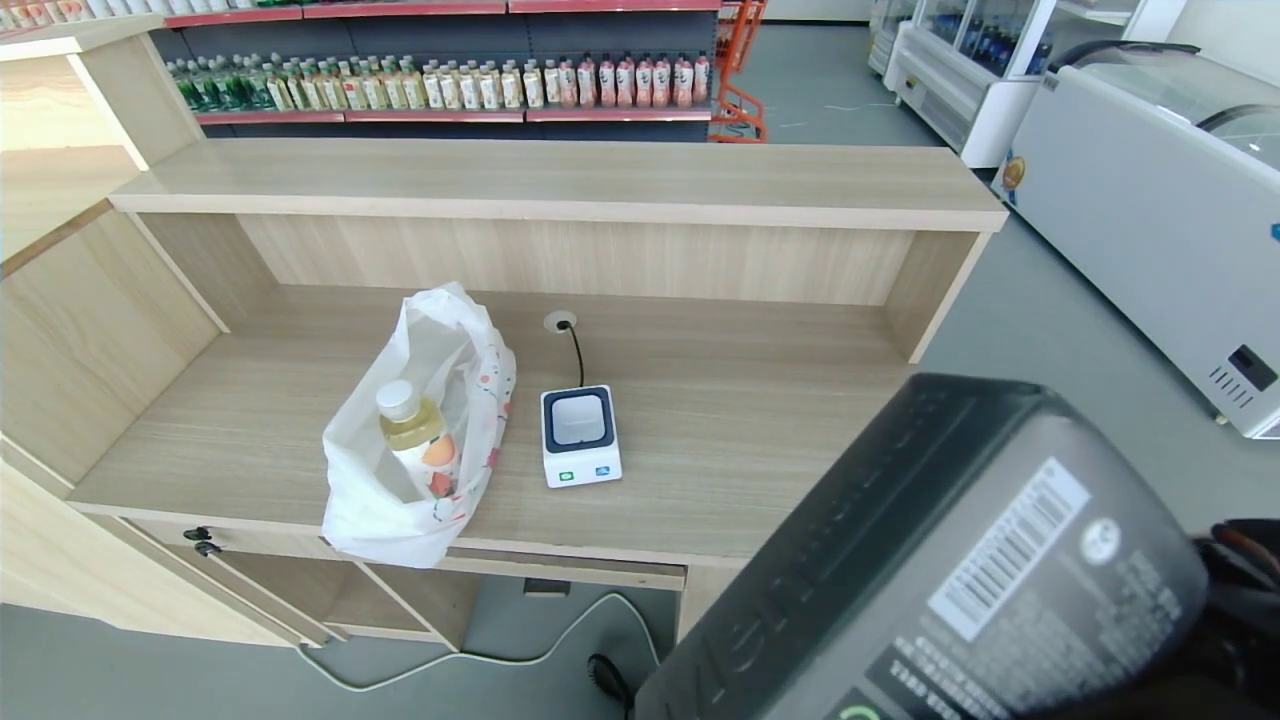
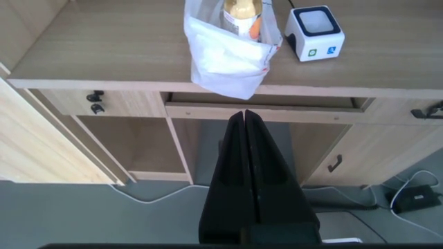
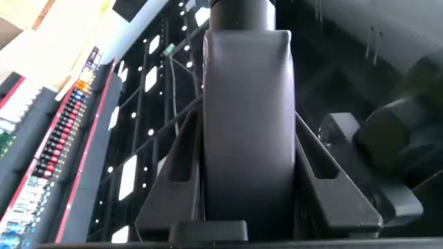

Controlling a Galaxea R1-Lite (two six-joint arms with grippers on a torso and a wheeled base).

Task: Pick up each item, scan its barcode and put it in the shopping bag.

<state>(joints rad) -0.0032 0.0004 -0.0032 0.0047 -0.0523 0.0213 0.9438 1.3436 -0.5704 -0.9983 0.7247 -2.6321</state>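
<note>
A dark grey bottle (image 1: 930,580) with a white barcode label is held up close to the head camera at the lower right. My right gripper (image 3: 248,124) is shut on it, a finger (image 3: 176,180) pressing each side below the round cap. On the wooden desk, a white shopping bag (image 1: 425,470) stands open with a yellow drink bottle (image 1: 412,430) inside. The white barcode scanner (image 1: 579,435) sits just right of the bag. My left gripper (image 2: 244,117) is shut and empty, low in front of the desk, pointing toward the bag (image 2: 225,59).
A black cable (image 1: 575,355) runs from the scanner to a hole in the desk. A raised counter ledge (image 1: 560,180) overhangs the back. The bag's lower corner hangs over the front edge above a drawer (image 2: 263,104). Chest freezers (image 1: 1150,190) stand at the right.
</note>
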